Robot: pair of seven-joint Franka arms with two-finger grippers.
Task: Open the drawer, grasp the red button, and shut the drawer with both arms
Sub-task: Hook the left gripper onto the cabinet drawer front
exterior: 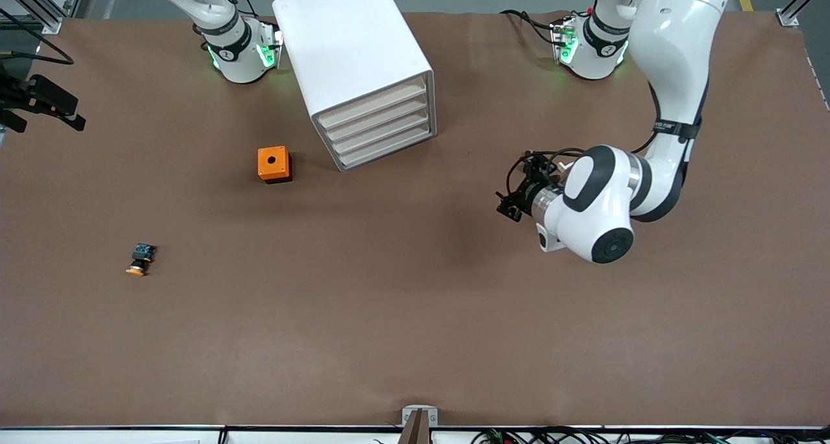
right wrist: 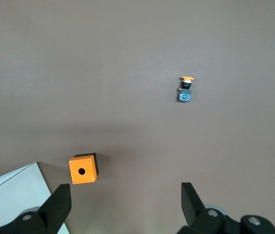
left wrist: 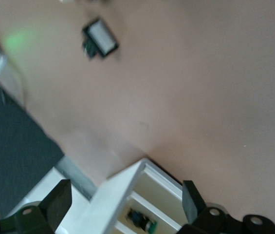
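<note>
The white cabinet (exterior: 353, 48) stands at the table's robot side, and all of its cream-fronted drawers (exterior: 379, 125) are shut. My left gripper (exterior: 510, 204) hovers open over the bare table beside the cabinet, toward the left arm's end, pointing at the drawer fronts. In the left wrist view that gripper (left wrist: 125, 202) frames the cabinet's corner (left wrist: 120, 187). A small dark bluish thing (left wrist: 141, 220) shows in one drawer slot, and its cap is hidden. The button's red cap shows nowhere. My right gripper (right wrist: 125, 202) is open high above the table and is at the left edge of the front view.
An orange box with a hole (exterior: 274, 164) (right wrist: 83, 169) sits beside the cabinet toward the right arm's end. A yellow-orange capped button (exterior: 139, 260) (right wrist: 186, 89) lies nearer the front camera, toward the same end. The arm bases (exterior: 237, 52) (exterior: 593, 45) flank the cabinet.
</note>
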